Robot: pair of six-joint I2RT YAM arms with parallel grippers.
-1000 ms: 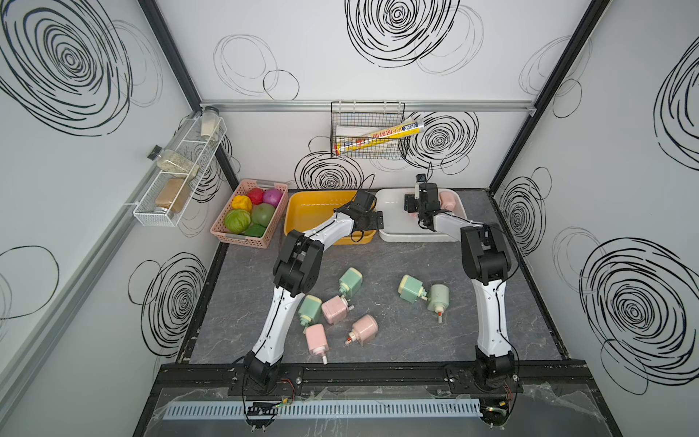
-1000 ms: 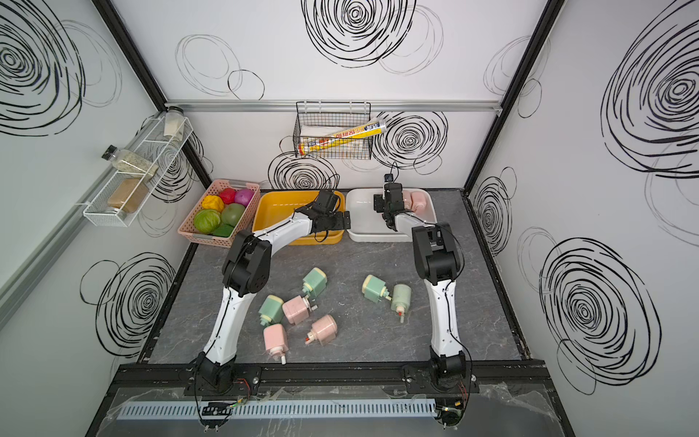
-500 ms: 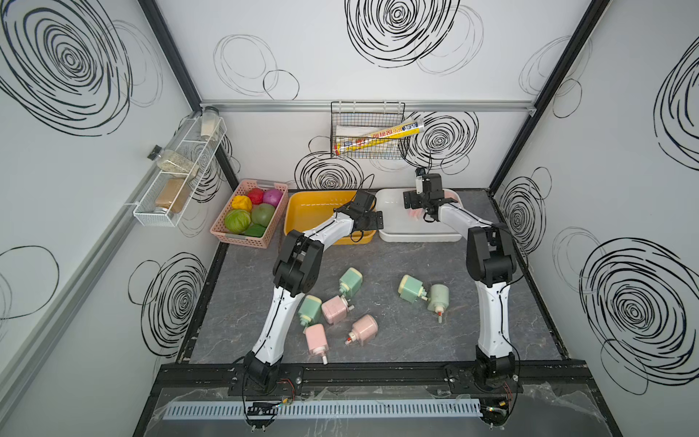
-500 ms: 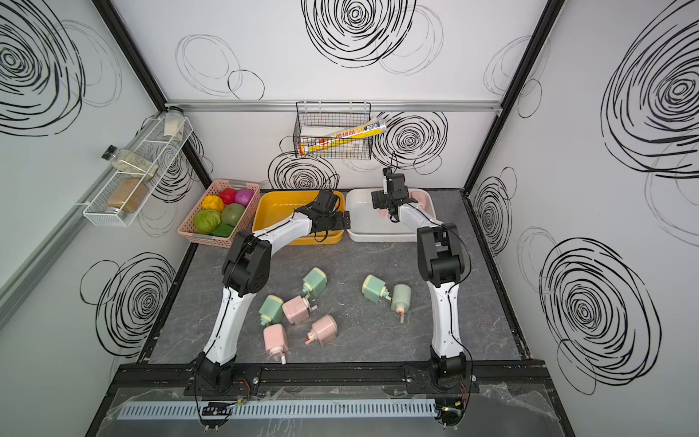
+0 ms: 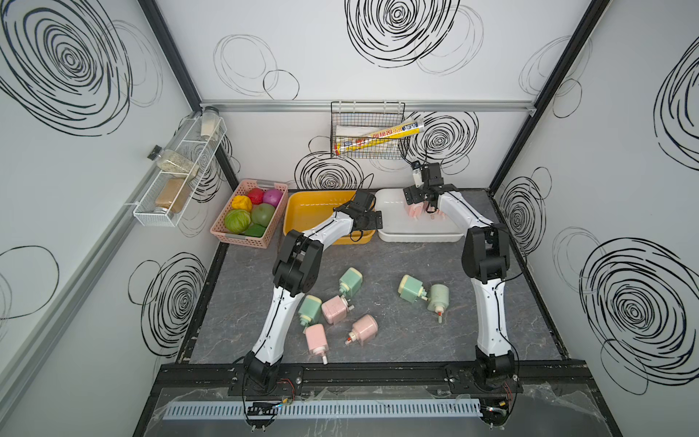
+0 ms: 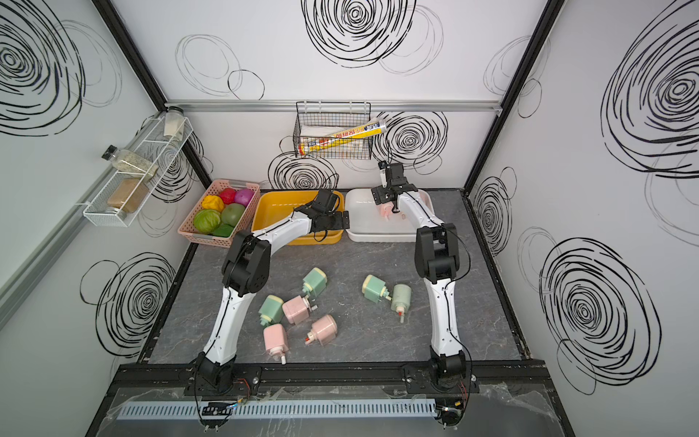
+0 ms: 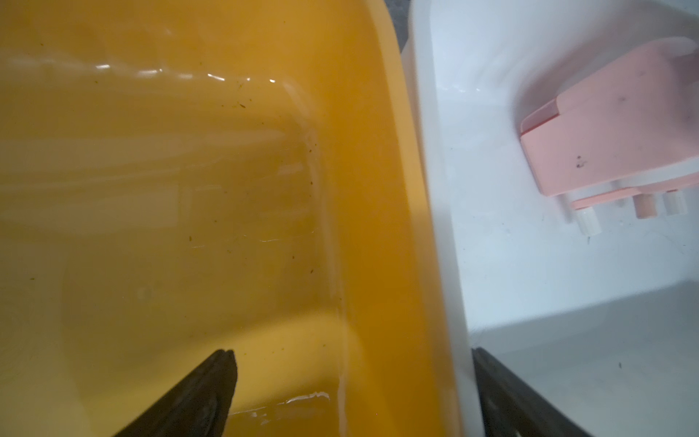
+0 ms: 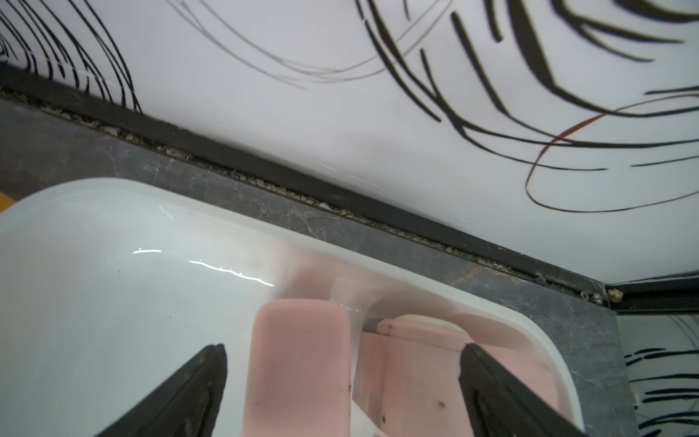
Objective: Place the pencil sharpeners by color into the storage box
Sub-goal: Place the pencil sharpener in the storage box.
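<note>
The right hand (image 8: 342, 350) hangs spread wide over the white bin (image 8: 94, 272), gripping nothing; three pink sharpeners (image 8: 299, 363) lie below it in the bin's far corner, near the back wall (image 8: 340, 113). The left hand (image 7: 351, 353), equally wide and empty, straddles the neighbouring rims of the yellow bin (image 7: 189, 189) and white bin. Seven sharpeners (image 5: 334, 309), four green and three pink, lie loose on the grey worktop (image 5: 397, 340) between the arms, with bare room toward its front edge.

L arm (image 5: 299, 261), R arm (image 5: 486, 257): both extended fwd, elbows bent. L gripper (image 7: 351, 359), R gripper (image 8: 342, 352): jaws wide apart.
</note>
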